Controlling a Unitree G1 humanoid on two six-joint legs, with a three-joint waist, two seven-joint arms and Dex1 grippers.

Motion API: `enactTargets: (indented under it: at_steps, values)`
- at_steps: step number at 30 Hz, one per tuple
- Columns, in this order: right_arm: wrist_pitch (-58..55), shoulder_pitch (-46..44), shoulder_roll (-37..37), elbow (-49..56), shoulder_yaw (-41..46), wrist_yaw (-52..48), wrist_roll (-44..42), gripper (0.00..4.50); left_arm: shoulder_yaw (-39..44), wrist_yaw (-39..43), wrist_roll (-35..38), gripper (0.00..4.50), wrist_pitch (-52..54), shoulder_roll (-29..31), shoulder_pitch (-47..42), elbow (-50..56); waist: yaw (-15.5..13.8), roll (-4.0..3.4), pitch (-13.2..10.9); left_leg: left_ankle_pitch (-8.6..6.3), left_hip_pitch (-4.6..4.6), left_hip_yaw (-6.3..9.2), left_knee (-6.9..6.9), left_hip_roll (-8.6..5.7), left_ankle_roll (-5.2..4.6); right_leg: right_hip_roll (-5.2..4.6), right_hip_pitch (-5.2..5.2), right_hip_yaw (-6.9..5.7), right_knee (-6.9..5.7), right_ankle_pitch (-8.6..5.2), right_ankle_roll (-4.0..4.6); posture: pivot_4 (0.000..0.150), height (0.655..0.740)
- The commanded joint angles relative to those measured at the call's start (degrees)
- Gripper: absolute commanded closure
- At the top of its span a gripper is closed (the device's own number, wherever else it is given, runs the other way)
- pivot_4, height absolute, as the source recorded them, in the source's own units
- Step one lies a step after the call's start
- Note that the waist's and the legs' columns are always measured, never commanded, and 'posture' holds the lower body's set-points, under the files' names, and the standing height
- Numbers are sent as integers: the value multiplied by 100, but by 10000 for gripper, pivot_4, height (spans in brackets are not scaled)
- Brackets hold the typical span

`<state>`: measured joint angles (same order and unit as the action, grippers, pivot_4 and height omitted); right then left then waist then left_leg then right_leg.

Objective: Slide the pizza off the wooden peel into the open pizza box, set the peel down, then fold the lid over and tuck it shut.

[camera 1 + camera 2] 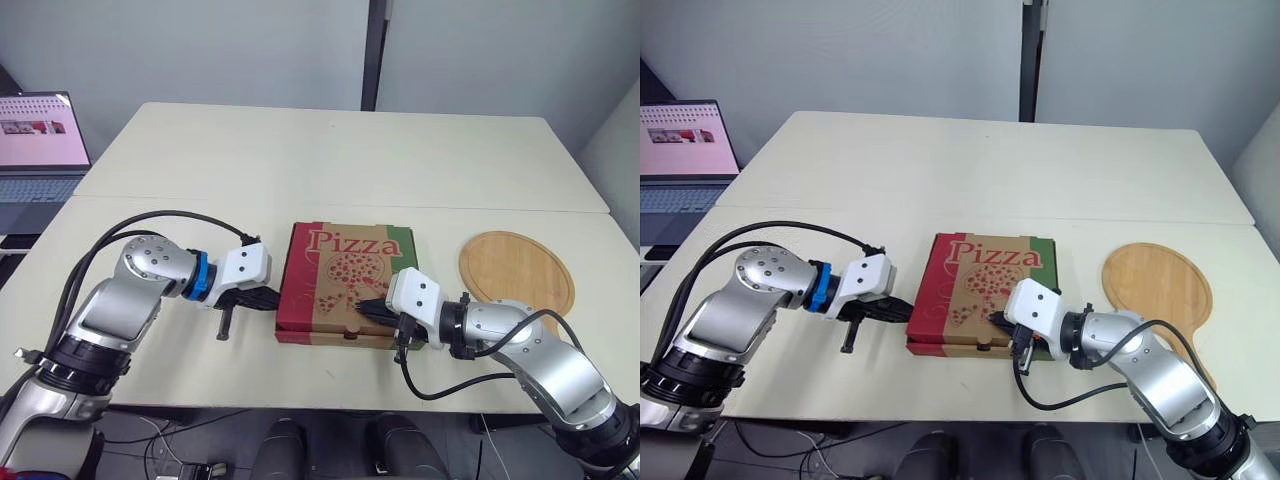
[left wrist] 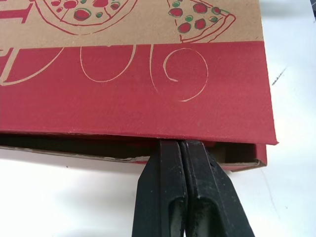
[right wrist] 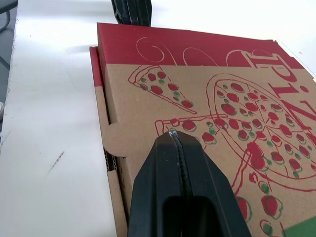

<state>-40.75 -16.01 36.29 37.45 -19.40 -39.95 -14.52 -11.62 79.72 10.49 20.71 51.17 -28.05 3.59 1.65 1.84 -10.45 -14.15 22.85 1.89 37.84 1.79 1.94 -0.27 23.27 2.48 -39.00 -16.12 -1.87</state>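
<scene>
**Lid down on the pizza box, both grippers at it**

I see the square cardboard pizza box with the red and brown printed lid lying flat on the pale table, near the front edge and about midway between the two arms. Its lid is folded down over the base. In the left wrist view the lid's red side edge overhangs a dark gap above the base wall.

The left gripper is at the box's left side. Its black fingers are pressed together, with the tips right at that gap. The right gripper rests on the lid near the front right corner, its fingers also pressed together, pinching nothing.

The round wooden peel lies flat on the table just to the right of the box, apart from it. An open laptop sits far off to the left.
</scene>
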Motion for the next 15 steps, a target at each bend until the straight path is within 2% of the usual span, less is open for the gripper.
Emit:
enactTargets:
  at_steps: [1,4,8,15]
  values:
    - [61,-38,32,56,27,-19,60,44640,297,-28,-13,45000,-118,211,-266,-328,1,0,0,0,0,1,0,0,0,0,0,0,0,0,0,1500,7400]
    - [95,-4,62,-10,-55,-2,158,44640,544,-39,291,45000,250,220,-552,-475,4,0,0,0,0,0,0,0,0,1,1,0,-1,0,0,1500,7400]
    - [167,28,137,-112,-180,-3,364,44640,630,-175,634,45000,826,30,-640,-159,2,0,0,0,3,-1,0,-1,0,0,1,0,1,0,0,1500,7400]
    - [477,90,276,-269,-396,-73,754,44640,67,-625,306,45000,857,-365,-169,273,9,0,0,0,0,0,1,0,0,0,0,2,-1,0,-1,1500,7400]
